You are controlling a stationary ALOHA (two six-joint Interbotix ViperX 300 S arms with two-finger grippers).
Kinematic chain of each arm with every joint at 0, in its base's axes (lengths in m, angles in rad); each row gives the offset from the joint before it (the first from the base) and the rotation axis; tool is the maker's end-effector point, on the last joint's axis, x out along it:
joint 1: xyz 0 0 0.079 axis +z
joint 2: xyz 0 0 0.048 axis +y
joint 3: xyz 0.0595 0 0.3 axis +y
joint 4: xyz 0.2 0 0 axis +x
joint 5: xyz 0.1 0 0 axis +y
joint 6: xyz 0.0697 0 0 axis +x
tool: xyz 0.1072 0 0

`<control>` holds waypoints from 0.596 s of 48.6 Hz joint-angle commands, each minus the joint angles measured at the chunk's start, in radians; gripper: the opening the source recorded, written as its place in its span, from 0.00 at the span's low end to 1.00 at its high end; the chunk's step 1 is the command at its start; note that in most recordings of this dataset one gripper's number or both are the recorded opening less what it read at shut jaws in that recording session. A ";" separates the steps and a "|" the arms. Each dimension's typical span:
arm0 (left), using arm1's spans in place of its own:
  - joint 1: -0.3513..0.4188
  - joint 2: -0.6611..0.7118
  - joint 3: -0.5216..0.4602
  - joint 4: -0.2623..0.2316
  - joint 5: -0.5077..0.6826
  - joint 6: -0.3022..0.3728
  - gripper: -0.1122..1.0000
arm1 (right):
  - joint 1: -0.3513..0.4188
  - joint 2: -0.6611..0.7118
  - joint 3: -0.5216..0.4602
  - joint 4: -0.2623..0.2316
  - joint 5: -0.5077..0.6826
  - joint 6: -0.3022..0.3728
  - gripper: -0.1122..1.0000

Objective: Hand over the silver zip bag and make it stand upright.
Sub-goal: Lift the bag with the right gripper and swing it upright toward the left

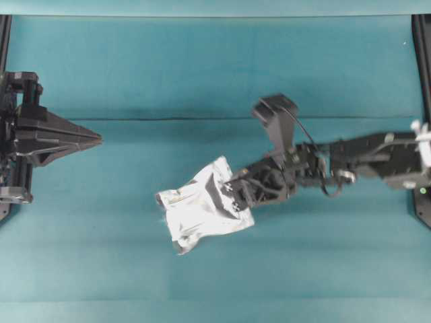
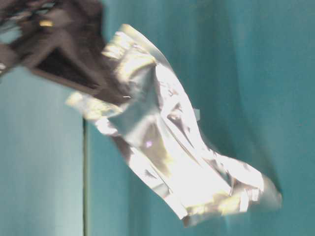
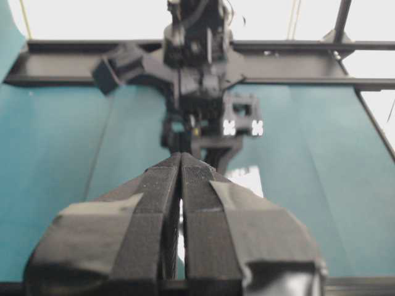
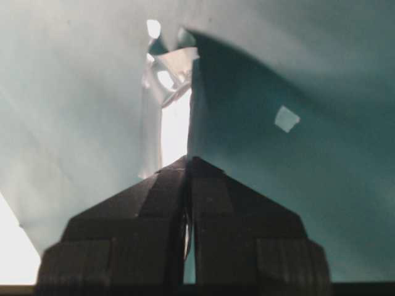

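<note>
Right gripper (image 1: 232, 195) fingers clamped on one edge of the silver zip bag (image 1: 199, 212), which hangs above mid-desk (image 1: 202, 67) — presumably raised for the handover — while the left gripper (image 1: 94, 139), fingers pressed together, waits well apart at the left.

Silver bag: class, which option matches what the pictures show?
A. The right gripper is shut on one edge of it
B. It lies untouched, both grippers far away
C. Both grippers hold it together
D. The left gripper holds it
A: the right gripper is shut on the bag's right edge, while the left gripper sits shut and empty far off at the left.
</note>
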 commanded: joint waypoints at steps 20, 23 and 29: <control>0.000 -0.041 0.003 0.003 0.064 -0.009 0.10 | -0.057 0.014 -0.466 -0.063 0.798 -0.489 0.11; 0.000 -0.052 0.003 0.003 0.069 -0.009 0.10 | -0.057 0.040 -0.505 -0.071 0.859 -0.554 0.11; 0.000 -0.064 0.005 0.003 0.074 -0.011 0.10 | -0.057 0.083 -0.565 -0.104 0.939 -0.675 0.11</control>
